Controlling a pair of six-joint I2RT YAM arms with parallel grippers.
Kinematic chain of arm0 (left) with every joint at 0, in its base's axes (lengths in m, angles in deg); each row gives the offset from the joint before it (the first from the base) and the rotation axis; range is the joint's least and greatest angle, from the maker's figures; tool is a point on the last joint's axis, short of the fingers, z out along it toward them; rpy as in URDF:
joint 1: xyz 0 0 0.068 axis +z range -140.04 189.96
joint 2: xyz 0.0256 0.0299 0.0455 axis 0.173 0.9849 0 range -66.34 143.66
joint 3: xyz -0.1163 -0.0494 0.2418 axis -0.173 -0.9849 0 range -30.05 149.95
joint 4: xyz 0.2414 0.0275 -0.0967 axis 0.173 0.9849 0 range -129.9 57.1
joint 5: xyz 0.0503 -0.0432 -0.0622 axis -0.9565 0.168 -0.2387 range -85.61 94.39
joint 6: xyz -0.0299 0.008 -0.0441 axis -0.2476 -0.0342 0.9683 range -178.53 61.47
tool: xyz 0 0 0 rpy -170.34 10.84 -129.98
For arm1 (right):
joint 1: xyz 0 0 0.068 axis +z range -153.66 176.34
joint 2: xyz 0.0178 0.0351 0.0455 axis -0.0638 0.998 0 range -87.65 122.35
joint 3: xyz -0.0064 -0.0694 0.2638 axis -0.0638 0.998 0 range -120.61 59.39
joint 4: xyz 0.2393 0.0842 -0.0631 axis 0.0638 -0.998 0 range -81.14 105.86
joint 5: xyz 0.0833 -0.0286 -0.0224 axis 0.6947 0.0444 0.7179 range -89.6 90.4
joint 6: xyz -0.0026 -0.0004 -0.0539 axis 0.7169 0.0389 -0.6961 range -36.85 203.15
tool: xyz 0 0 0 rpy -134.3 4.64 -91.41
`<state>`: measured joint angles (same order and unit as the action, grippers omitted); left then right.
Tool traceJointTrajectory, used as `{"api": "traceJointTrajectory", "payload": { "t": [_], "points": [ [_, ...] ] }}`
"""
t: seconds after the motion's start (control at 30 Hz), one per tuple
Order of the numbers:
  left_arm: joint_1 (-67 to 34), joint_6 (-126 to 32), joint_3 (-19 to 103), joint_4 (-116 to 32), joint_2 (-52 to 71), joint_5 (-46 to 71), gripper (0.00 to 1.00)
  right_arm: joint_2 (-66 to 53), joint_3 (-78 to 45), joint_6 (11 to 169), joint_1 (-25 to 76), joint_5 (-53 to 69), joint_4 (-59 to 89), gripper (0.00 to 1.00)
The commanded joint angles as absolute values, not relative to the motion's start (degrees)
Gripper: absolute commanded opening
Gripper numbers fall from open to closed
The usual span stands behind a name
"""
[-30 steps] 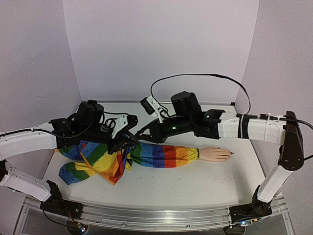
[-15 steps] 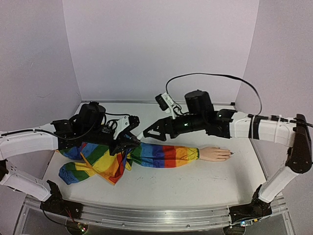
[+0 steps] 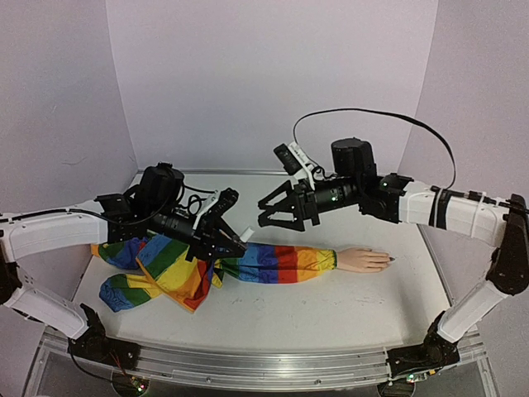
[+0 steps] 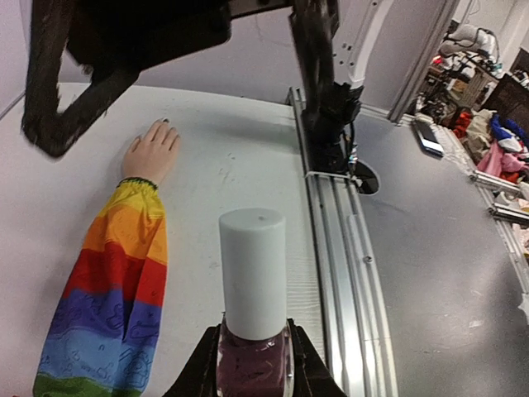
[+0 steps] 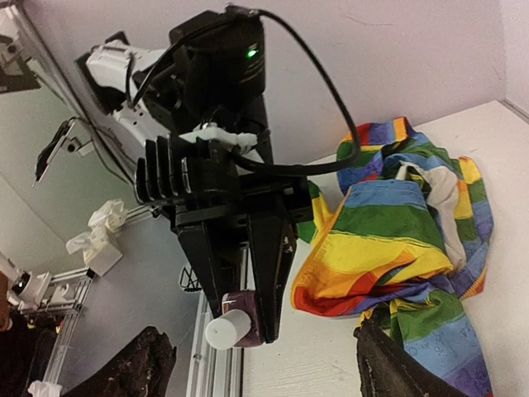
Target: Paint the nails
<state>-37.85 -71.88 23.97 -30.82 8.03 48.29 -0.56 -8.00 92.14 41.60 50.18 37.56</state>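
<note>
My left gripper (image 3: 234, 241) is shut on a small polish bottle (image 4: 253, 291) of dark purple glass. Its white cap (image 5: 225, 327) is on and points toward the right arm. My right gripper (image 3: 278, 212) hangs open above the table, up and to the right of the cap, with nothing between its fingers (image 5: 154, 367). The peach mannequin hand (image 3: 364, 260) lies flat at the right end of the rainbow-striped sleeve (image 3: 277, 262). Its nails (image 3: 389, 260) are tiny, and one fingertip (image 4: 164, 122) looks dark.
The bunched end of the sleeve (image 5: 404, 225) lies under and behind the left arm. A metal rail (image 4: 337, 273) runs along the table's near edge. White walls close in the back and sides.
The right gripper was shut at the bottle's cap. It has opened and drawn back up and to the right. The left gripper has kept its hold and shifted slightly right.
</note>
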Motion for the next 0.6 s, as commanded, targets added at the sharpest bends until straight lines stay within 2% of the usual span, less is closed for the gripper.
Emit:
{"api": "traceJointTrajectory", "payload": {
  "t": [0.0,0.07,0.17,0.3,0.4,0.57],
  "points": [
    [-37.4,-68.6,27.9,-33.7,9.3,59.2,0.00,3.0,-13.0,88.3,42.8,63.5,40.8,0.72],
    [-37.4,-68.1,28.3,-33.7,9.8,59.8,0.00,4.9,-14.7,88.5,43.6,65.2,40.8,0.65],
    [-37.4,-67.9,28.4,-33.7,10.0,60.1,0.00,6.8,-16.3,88.2,45.0,65.9,40.7,0.63],
    [-37.2,-68.0,28.3,-33.8,9.7,60.2,0.00,7.7,-16.8,88.3,45.5,66.4,40.8,0.53],
    [-37.2,-67.9,28.4,-33.7,9.6,60.3,0.00,7.8,-16.6,88.3,46.0,66.7,40.8,0.51],
    [-37.1,-67.9,28.5,-33.7,9.6,60.6,0.00,8.4,-16.2,88.5,46.9,66.6,41.0,0.40]
  ]
}}
